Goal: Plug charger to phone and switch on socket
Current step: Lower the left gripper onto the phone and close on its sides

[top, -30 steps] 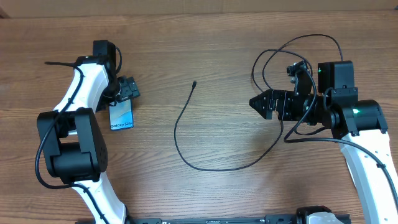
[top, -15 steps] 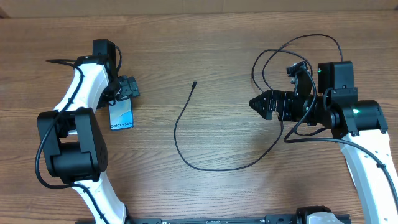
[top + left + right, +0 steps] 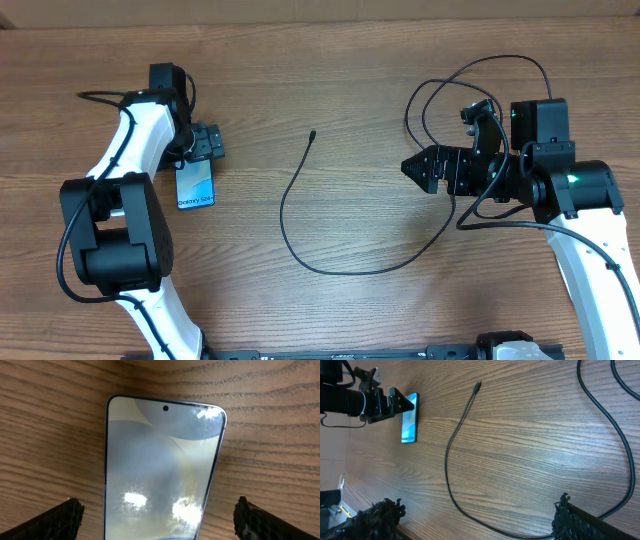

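The phone (image 3: 197,186) lies flat on the wood at the left, screen lit, with "Galaxy" at its near end. My left gripper (image 3: 206,144) hangs open over its far end. In the left wrist view the phone (image 3: 160,460) lies between the fingertips (image 3: 60,517), which stand wide of both its long edges without touching. The charger cable (image 3: 285,215) curves across the middle of the table, its connector tip (image 3: 313,134) lying free. My right gripper (image 3: 414,167) is open and empty, above the cable (image 3: 447,460). The socket is out of view.
The black charger cable loops over the back right of the table. The table's far edge (image 3: 320,18) runs along the top. In the right wrist view the left gripper (image 3: 395,402) and the phone (image 3: 410,417) show at far left.
The left gripper has turned very slightly over the phone's far end. The right arm, cable and phone have not moved.
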`<control>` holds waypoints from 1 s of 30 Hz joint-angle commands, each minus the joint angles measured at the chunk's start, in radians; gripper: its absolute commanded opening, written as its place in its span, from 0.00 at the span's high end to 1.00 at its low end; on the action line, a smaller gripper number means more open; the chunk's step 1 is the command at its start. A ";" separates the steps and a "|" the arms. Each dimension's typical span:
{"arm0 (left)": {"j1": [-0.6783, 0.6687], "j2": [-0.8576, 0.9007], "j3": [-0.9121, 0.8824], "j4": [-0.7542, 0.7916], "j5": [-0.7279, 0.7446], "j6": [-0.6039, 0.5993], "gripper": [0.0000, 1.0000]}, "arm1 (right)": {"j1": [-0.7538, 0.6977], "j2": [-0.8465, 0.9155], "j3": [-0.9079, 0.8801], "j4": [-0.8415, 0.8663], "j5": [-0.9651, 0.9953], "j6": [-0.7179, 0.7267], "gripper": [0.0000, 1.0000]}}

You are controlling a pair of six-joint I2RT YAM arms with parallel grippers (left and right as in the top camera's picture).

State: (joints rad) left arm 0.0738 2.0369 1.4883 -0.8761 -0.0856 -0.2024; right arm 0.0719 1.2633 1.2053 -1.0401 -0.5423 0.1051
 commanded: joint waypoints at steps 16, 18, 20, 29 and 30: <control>-0.002 0.020 -0.134 0.116 0.042 0.034 0.00 | 0.000 -0.003 0.023 0.002 0.006 0.002 0.00; -0.002 0.020 -0.134 0.122 0.041 0.034 0.00 | 0.000 -0.003 0.023 0.002 0.006 0.002 0.00; -0.002 0.020 -0.134 0.122 0.026 0.015 0.00 | 0.000 -0.003 0.023 0.002 0.006 0.002 0.00; 0.005 0.020 -0.138 0.117 0.023 -0.007 0.00 | 0.000 -0.003 0.023 0.000 0.006 0.002 0.00; 0.009 0.020 -0.140 0.116 0.023 -0.013 0.00 | 0.000 -0.003 0.023 -0.001 0.006 0.002 0.00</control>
State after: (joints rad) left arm 0.0742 2.0460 1.3808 -0.7597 -0.0521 -0.1879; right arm 0.0723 1.2633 1.2053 -1.0412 -0.5423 0.1047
